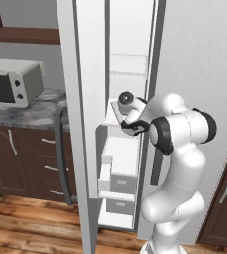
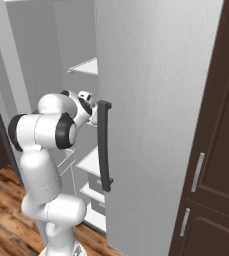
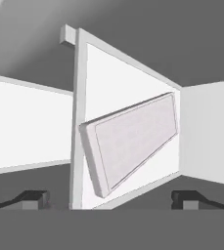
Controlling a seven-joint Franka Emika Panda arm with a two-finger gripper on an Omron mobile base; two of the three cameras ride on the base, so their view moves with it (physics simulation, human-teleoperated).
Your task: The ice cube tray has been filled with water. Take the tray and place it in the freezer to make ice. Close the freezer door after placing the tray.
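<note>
The ice cube tray [image 3: 133, 141], a pale pinkish-white slab, lies flat on a white shelf [image 3: 108, 88] inside the freezer [image 1: 127, 74]. My gripper [image 3: 111, 200] is open and drawn back a little from the tray, with nothing between its fingertips. In the base views my hand [image 1: 120, 106] reaches into the freezer at mid height, above the white drawers [image 1: 122, 181]. The freezer door [image 1: 83, 124] stands wide open to the left, its dark bar handle [image 1: 60, 149] facing the counter.
The plain right fridge door [image 2: 156, 125] with its dark handle [image 2: 103, 150] is shut, close beside my arm. A toaster oven [image 1: 11, 82] sits on the grey counter [image 1: 40, 111] at left. Dark brown cabinets [image 2: 211, 175] flank the fridge.
</note>
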